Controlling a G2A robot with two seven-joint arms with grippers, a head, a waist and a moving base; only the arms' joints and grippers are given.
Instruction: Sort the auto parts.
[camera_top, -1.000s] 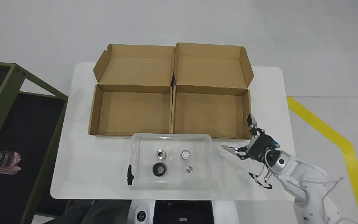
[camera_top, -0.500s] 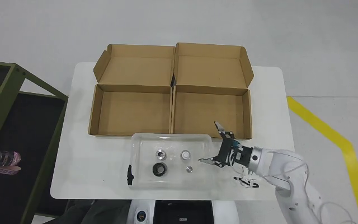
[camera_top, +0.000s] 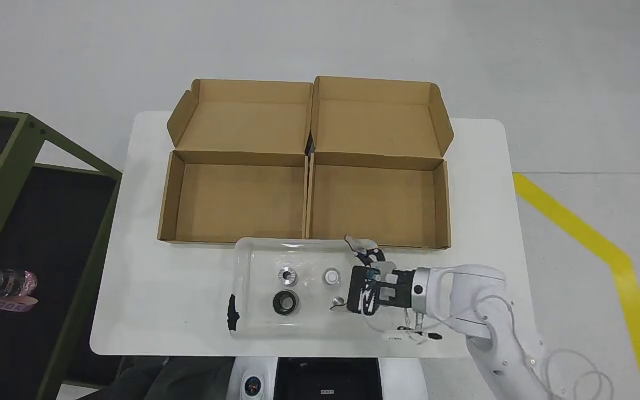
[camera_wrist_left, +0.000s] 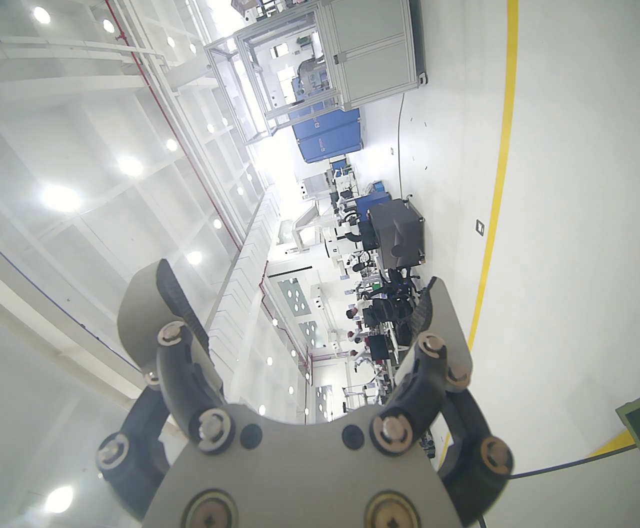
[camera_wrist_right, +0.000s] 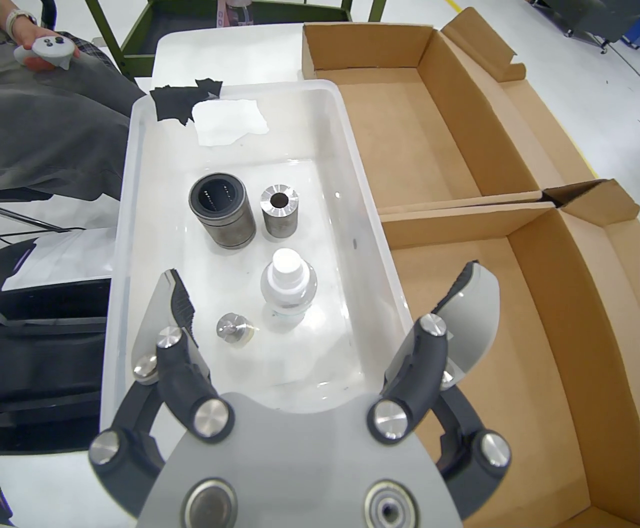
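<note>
4 parts stand upright in the clear plastic tray (camera_wrist_right: 367, 200): a big dark cylinder (camera_wrist_right: 222, 210), a smaller steel cylinder (camera_wrist_right: 280, 210) just beside it, a small bottle (camera_wrist_right: 289, 285) with a white cap, and a low metal stud (camera_wrist_right: 234, 327). The stud and the bottle stand nearest the right gripper (camera_wrist_right: 321, 277). The 2 cylinders stand beyond them, near the tray's far end.

The right gripper hovers over its end of the tray with its fingers spread wide and nothing between them. From its wrist view, 1 finger lies over the tray floor close to the stud. The other sits out past the tray's long wall, over the near cardboard box (camera_wrist_right: 500, 310). I judge the step to be the approach for a first pick, most likely the stud or the bottle.

To do it well, the gripper should shift sideways toward the tray's middle, so both fingers clear the wall before it drops. The stud is low and smooth, so the fingers need to go down almost to the floor and close squarely on its sides. The bottle is near it and could be knocked over, so the spread should be narrowed on the way down.

Both the near box and the far box (camera_wrist_right: 400, 125) lie open beside the tray, with their floors bare.

The left gripper (camera_wrist_left: 300, 280) is raised toward the room, its fingers apart and empty.
</note>
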